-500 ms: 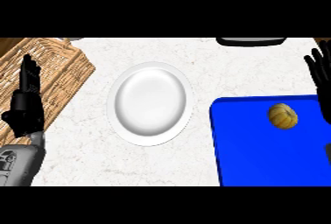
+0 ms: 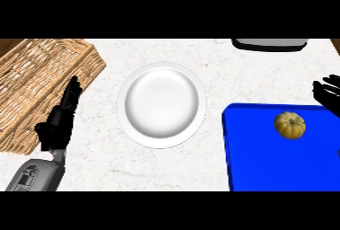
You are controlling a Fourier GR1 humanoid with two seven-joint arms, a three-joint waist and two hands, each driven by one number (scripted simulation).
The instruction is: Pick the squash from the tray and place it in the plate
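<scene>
While the squash [image 2: 290, 124] sits in the upper right part of the blue tray [image 2: 266, 166], nothing is touching it. Right hand [image 2: 328, 92] is just beyond the tray's far right corner, near the squash but apart from it, fingers extended, holding nothing. White plate [image 2: 161, 104] lies left of the tray, close beside it. Left hand [image 2: 60, 123] is further left, fingers straight, above the wicker basket's right edge.
</scene>
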